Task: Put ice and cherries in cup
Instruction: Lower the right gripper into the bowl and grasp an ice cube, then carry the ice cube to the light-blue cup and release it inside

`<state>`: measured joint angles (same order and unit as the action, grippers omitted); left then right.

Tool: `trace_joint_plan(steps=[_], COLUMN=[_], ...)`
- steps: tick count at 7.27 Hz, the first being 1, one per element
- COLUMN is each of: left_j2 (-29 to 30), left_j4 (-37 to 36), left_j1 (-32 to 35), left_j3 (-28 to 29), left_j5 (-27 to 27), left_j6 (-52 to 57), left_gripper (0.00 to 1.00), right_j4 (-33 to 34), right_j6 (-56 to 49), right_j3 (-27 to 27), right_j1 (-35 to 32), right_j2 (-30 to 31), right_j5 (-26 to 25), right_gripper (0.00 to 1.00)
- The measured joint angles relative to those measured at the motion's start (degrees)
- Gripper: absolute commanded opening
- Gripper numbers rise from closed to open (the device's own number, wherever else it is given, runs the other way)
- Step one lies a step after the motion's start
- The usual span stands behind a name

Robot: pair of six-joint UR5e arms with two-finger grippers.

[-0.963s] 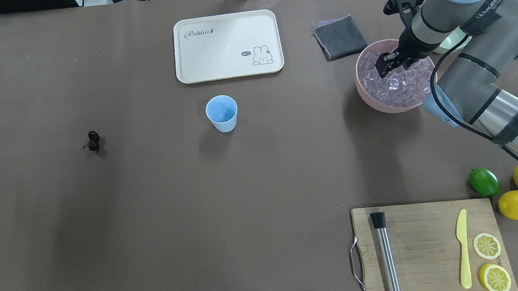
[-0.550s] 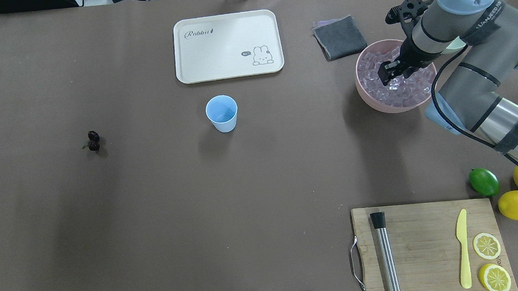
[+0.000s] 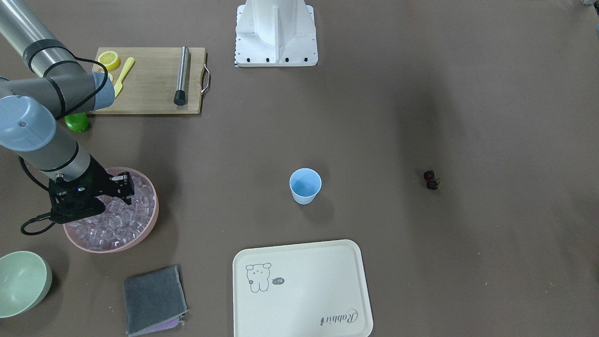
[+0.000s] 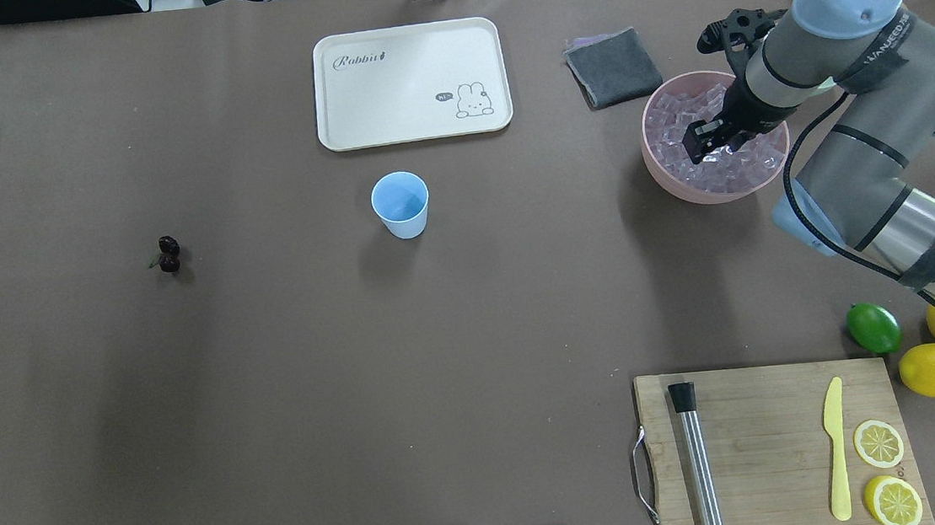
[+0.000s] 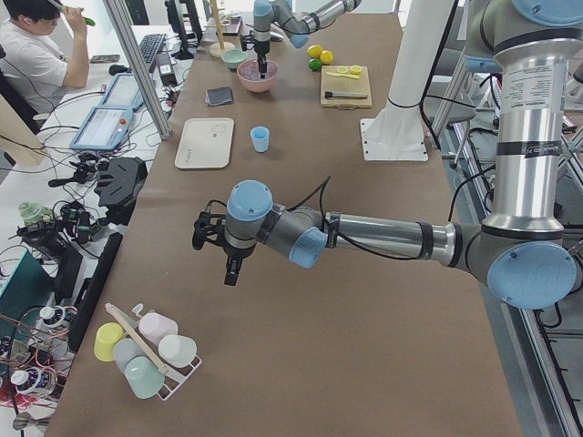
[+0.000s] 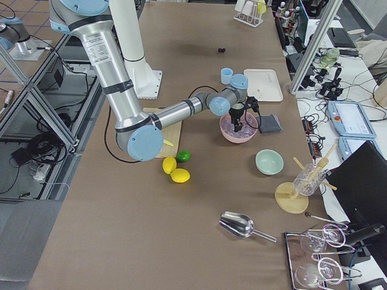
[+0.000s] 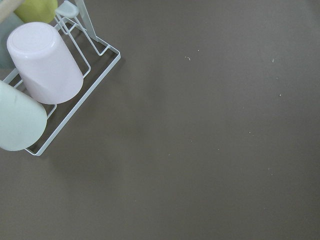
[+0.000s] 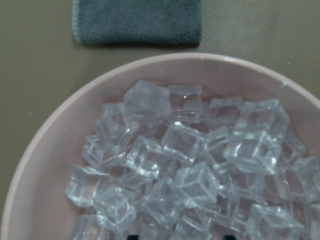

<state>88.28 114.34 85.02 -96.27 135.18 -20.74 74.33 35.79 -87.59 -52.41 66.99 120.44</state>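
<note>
ice (image 8: 192, 182): clear glassy cubes heaped in pink bowl (image 8: 55, 145) | right gripper (image 4: 703, 145): spread | left gripper (image 5: 231, 271): state unclear

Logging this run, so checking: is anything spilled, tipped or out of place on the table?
Nothing stands out. The cup stands upright, the ice sits in the pink bowl with none seen outside, and the cherries look intact.

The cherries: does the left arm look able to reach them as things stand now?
Probably yes. The cherries lie alone on bare table, on the left arm's side, with nothing near them. The left gripper hangs over open table further toward that end, and nothing stands between.
</note>
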Motion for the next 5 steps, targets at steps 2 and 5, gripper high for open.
trace_joint_plan(steps=[2, 5], left_j2=[-0.10, -0.19], left_j4=[0.08, 0.38], left_j1=[0.00, -0.03], left_j3=[0.02, 0.15], left_j5=[0.00, 0.00], left_j6=[0.04, 0.06], left_gripper=[0.97, 0.97], right_j4=[-0.05, -0.05], right_j6=[0.27, 0.15], right_j3=[-0.42, -0.76], right_j1=[0.47, 0.16], right_j2=[0.07, 0.12], right_j5=[-0.02, 0.10], right_gripper=[0.32, 0.00])
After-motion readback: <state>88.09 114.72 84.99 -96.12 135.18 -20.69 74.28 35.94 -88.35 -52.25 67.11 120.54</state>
